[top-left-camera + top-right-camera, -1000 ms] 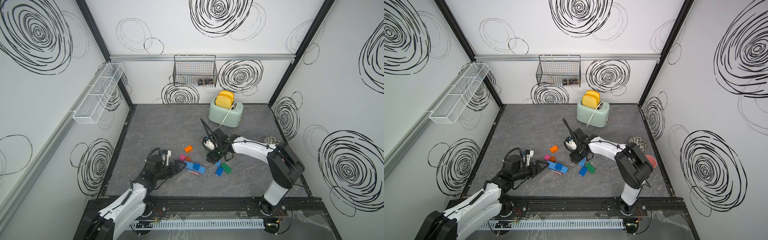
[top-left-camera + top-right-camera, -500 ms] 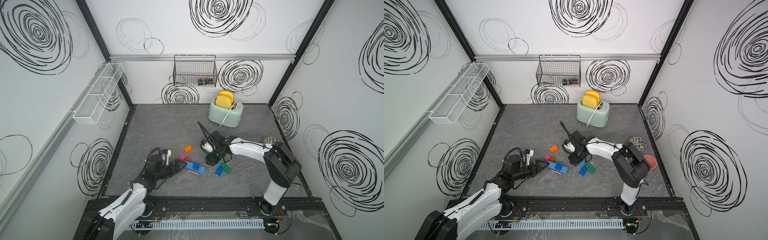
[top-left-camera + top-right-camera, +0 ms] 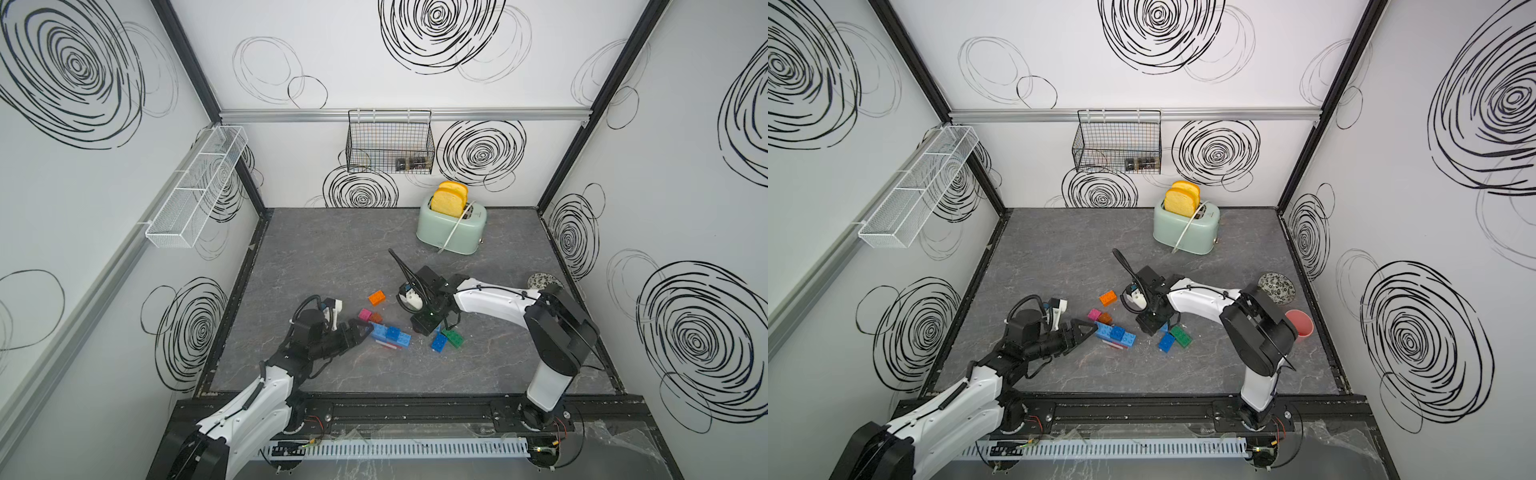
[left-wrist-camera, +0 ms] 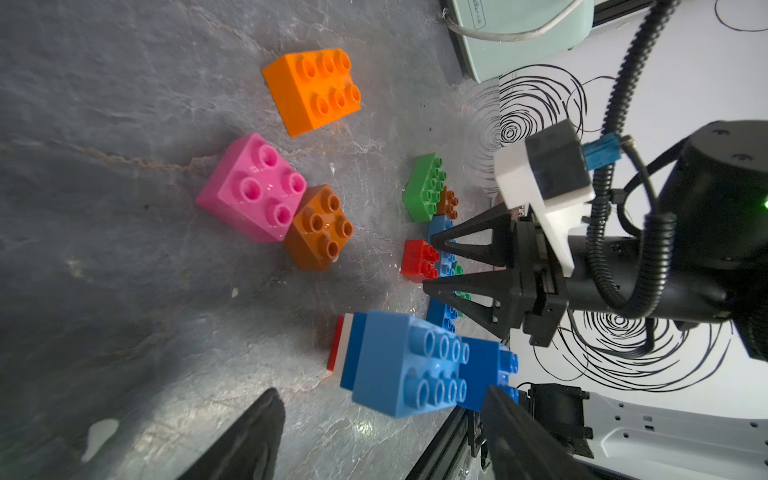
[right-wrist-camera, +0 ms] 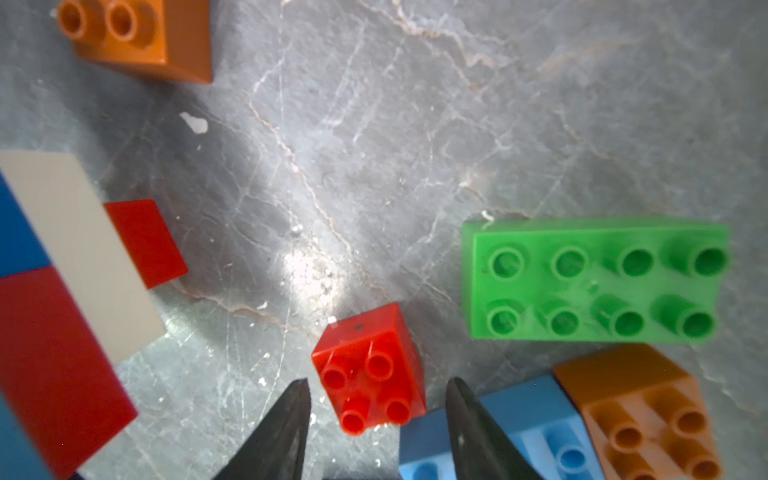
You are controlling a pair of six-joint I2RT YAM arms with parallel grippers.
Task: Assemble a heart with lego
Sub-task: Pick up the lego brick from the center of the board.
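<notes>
Right gripper [image 3: 432, 326] points straight down over the loose lego [image 3: 439, 343] at lower centre in both top views, fingertips hidden under its own wrist; left gripper [image 3: 1089, 331] lies spread at the end of the blue stack [image 3: 1115, 333]. Left wrist view: the blue stack sits ahead between wide-apart fingers [image 4: 249, 436], one finger covering its dark-blue end. Right wrist view: jaws flank the red brick [image 5: 370, 370] (gaps both sides, nothing clamped). Since a second ago the right arm has edged left in frame; bricks lie unmoved.

Lego cluster [image 3: 392, 334]: left tool [image 3: 1086, 334] at its L end, right tool [image 4: 428, 262] over R end; toaster [image 3: 451, 228] well behind.
</notes>
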